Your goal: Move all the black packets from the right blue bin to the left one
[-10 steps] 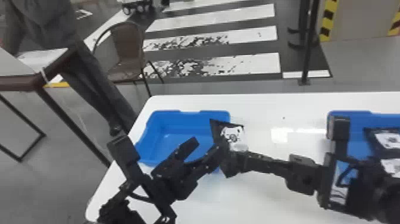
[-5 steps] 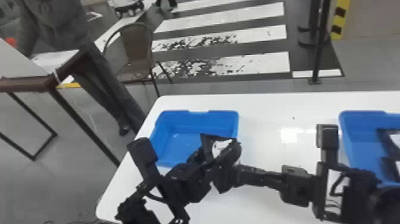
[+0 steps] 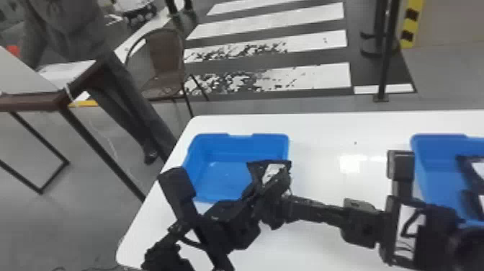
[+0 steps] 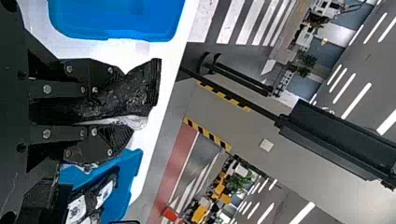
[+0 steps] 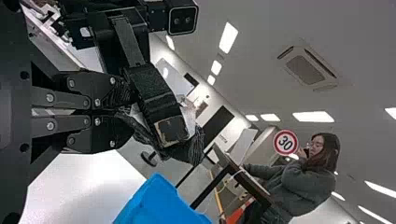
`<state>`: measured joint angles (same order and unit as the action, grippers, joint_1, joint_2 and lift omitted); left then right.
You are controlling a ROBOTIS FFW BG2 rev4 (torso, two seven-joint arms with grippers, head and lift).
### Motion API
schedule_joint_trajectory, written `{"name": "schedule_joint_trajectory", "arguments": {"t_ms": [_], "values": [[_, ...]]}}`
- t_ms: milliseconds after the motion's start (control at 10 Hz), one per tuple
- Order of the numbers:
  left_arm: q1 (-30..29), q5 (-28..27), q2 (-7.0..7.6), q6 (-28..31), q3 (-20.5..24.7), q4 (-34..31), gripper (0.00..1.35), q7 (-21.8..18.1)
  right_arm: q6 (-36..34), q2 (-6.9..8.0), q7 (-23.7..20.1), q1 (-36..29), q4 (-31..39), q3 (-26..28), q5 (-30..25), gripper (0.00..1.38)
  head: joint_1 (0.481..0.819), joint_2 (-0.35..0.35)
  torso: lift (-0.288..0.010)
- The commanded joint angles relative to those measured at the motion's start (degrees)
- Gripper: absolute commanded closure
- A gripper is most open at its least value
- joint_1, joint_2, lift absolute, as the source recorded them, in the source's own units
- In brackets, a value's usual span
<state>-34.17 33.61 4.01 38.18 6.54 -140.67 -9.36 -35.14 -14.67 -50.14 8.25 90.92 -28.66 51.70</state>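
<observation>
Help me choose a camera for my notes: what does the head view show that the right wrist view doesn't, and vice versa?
Head view: the right blue bin with black packets, the brown chair and the striped crossing.

Right wrist view: ceiling lights and a round, red-rimmed sign.

Both: the black packet between left gripper and right gripper, plus the white table.

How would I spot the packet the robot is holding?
On the white table, find the left blue bin. By its near right corner, two black grippers meet, and between the left gripper's fingers is a black packet with a white patch. It is held up, while the other packets lie in the right bin.
</observation>
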Motion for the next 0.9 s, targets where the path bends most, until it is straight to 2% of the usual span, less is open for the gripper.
{"name": "schedule_joint_trajectory", "arguments": {"t_ms": [0,100,200,300,400,500,600,800], "values": [[-0.3,0.2,0.12,-1.5,-0.6,-0.4,1.22,0.2,1.1,0.08,0.2,-0.1,-1.4,0.1,2.9,1.03,0.695,0.35,-0.14],[-0.7,0.7,0.21,-4.0,-0.9,-0.6,1.22,0.6,2.1,0.08,0.2,-0.4,-2.4,0.1,4.9,0.79,0.695,0.35,-0.14],[-1.1,1.2,0.12,-6.3,-0.7,-0.6,1.22,0.7,2.0,0.08,0.3,-0.6,-2.5,0.2,5.0,0.38,0.695,0.349,-0.14],[-1.3,1.3,-0.05,-8.8,0.0,-0.4,1.22,1.4,1.5,0.08,0.3,-0.9,-2.3,0.8,3.7,0.08,0.695,0.349,-0.14],[-0.7,0.1,-0.23,-9.8,0.8,0.4,1.22,2.4,1.5,0.08,0.4,-1.5,-2.0,1.1,2.9,0.08,0.695,0.35,-0.14],[1.1,-2.1,-0.23,-11.2,1.1,3.6,1.22,3.1,1.5,0.08,0.4,-2.3,-1.7,2.2,2.8,0.14,0.695,0.35,-0.14],[4.4,-6.6,-0.14,-15.0,0.8,9.1,1.22,4.1,1.5,0.08,0.7,-3.5,-1.0,3.8,2.6,0.15,0.695,0.35,-0.14],[13.6,-15.1,0.12,-24.5,0.5,24.3,1.22,4.4,1.1,0.08,0.8,-4.3,0.0,5.1,2.2,0.15,0.695,0.35,-0.14]]}}
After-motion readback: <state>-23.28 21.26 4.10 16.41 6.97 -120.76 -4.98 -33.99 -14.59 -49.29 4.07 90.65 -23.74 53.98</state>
